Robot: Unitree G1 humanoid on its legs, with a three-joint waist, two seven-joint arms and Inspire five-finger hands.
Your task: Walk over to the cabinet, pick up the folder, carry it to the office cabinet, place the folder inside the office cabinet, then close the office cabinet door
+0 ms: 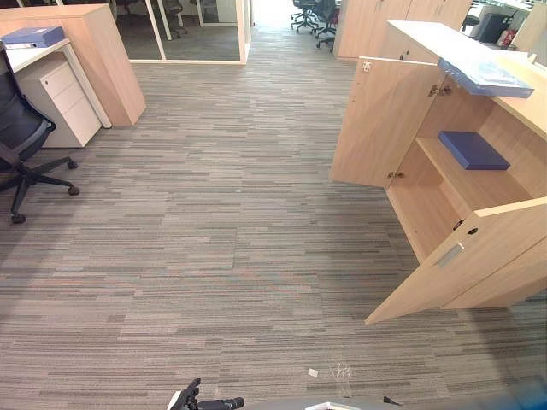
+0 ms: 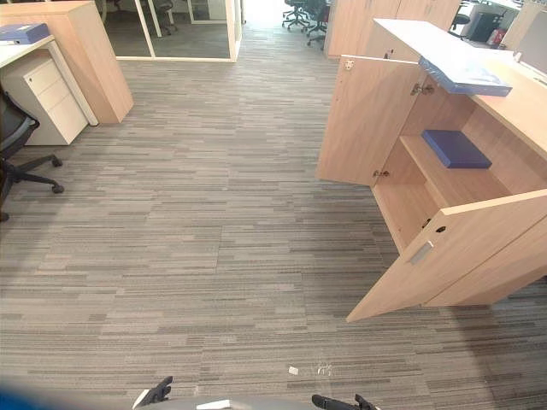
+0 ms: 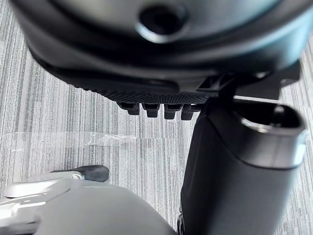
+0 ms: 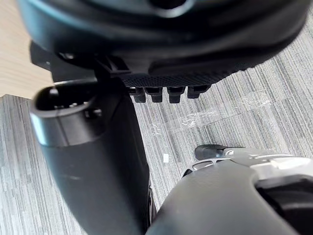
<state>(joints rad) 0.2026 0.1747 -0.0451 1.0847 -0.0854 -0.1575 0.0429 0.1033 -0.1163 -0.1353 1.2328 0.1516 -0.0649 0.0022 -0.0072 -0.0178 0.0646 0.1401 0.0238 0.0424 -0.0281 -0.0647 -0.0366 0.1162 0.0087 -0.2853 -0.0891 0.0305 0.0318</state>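
Blue folder flat on shelf inside wide-open office cabinet

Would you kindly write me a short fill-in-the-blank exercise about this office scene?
The cabinet stands ____.
A blue folder lies on its inner ____.
The left hand and right hand hold ____.
Missing: open; shelf; nothing.
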